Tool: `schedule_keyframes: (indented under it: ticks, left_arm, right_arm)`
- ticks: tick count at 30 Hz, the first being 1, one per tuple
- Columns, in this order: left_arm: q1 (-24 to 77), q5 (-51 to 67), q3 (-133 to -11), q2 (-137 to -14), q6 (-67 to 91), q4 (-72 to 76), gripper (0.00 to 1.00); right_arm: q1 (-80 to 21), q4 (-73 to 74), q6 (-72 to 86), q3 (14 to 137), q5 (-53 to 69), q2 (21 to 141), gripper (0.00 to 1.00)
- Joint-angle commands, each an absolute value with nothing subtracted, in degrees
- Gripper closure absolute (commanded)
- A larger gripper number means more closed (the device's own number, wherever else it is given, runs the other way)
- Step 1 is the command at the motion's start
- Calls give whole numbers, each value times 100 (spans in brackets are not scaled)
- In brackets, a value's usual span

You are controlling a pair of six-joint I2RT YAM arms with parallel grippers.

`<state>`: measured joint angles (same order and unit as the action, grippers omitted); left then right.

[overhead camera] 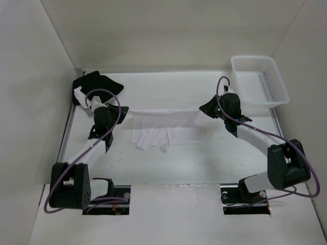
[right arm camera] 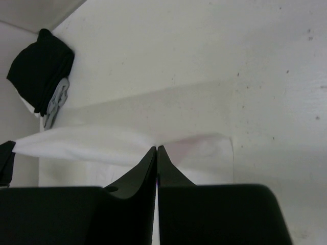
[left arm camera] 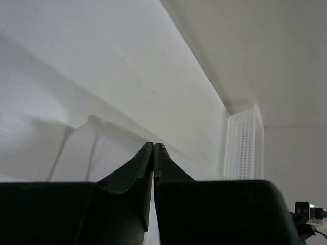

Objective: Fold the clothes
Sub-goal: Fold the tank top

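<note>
Left hand, right hand: level, apart, each closed tight on the clothes, taut between.

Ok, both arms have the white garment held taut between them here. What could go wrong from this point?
1. The left gripper and right gripper are shut on only the top edge of the white garment; thin cloth could slip from either pinch.
2. Its lower part hangs bunched and uneven, so laying it down may trap creases.
3. The black bundle sits near the left gripper; a move toward it could snag it.
</note>
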<state>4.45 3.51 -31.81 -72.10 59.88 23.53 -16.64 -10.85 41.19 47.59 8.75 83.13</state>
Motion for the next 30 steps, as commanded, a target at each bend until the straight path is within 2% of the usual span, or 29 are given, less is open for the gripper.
schedule_keyframes:
  ticks: [1,11,18,21,24,28,30]
  left_arm:
    - [303,659,-2358,-6330,6056,2619,97]
    - [-49,1204,-1108,-4168,5863,1311,96]
    - [-65,1248,-406,-3227,5801,555,93]
    - [-232,1257,-290,-3146,5775,466,89]
    - [-399,1301,-377,-3269,5731,492,78]
    - [-558,1310,-685,-3383,5634,536,77]
    - [-462,1257,-861,-3515,5616,650,78]
  right_arm:
    - [-1841,-1722,4271,3984,739,7648,96]
    - [-2438,-1477,4587,2023,282,5908,95]
    - [-2772,-1160,4974,1389,0,5528,93]
    - [-2852,-1151,5045,1354,-79,5572,78]
    - [-2852,-1072,5001,1397,-114,5459,62]
    - [-2720,-1124,4878,1555,-105,5449,52]
    - [-2589,-1247,4677,1765,-36,5842,48]
